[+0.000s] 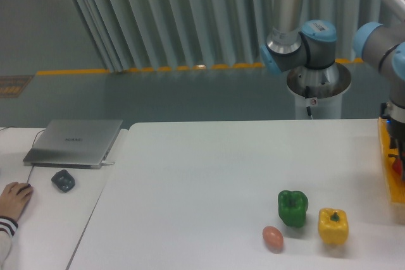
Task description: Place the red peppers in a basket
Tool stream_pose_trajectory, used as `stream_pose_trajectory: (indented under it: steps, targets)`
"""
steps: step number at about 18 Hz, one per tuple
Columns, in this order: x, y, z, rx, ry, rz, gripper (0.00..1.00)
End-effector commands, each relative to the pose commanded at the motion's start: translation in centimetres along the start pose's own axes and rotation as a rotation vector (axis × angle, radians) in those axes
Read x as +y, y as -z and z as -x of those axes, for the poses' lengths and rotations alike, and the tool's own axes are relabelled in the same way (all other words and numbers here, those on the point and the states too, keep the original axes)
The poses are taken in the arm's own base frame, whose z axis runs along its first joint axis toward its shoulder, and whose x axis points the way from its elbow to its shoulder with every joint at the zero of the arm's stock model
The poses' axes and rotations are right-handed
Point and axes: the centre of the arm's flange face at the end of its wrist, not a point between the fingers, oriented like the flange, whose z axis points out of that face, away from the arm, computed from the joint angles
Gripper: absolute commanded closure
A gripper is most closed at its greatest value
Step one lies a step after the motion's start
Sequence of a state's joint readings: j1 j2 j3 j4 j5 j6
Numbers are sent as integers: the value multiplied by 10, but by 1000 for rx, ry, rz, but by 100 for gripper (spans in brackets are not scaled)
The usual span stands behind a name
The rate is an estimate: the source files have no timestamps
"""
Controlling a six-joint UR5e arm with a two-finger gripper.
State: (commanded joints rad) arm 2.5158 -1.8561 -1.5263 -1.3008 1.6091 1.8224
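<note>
We see the hand (397, 147) at the far right edge of the view, a dark mass hanging from the arm's wrist directly over the basket (387, 172). Only the basket's yellow near wall and a strip of its mesh show; the rest runs out of view. A small sliver of red at the hand's lower edge, inside the basket's outline, is most likely the red pepper (397, 165). So little of it shows that we cannot tell whether it sits on the basket floor or hangs from the fingers. Nor can we tell whether the hand is spread or pinching it; the fingers are cut off by the edge.

On the counter (209, 181), well apart from the basket, stand the green pepper (292, 207) and the yellow pepper (333, 226), close beside each other, with an egg (273, 238) just left of them.

We judge the task close to done, and the risks lie in the retreat. A low sideways exit could catch the basket's wall and shift it.
</note>
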Motion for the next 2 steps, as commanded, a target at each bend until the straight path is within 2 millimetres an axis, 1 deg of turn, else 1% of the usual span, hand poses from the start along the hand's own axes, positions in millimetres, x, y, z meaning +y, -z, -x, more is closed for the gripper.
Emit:
stream_pose_trajectory:
  steps: [1, 2]
  targets:
    - [-7, 0, 0, 0, -8, 1, 0]
    - [-19, 1, 0, -1, 7, -1, 0]
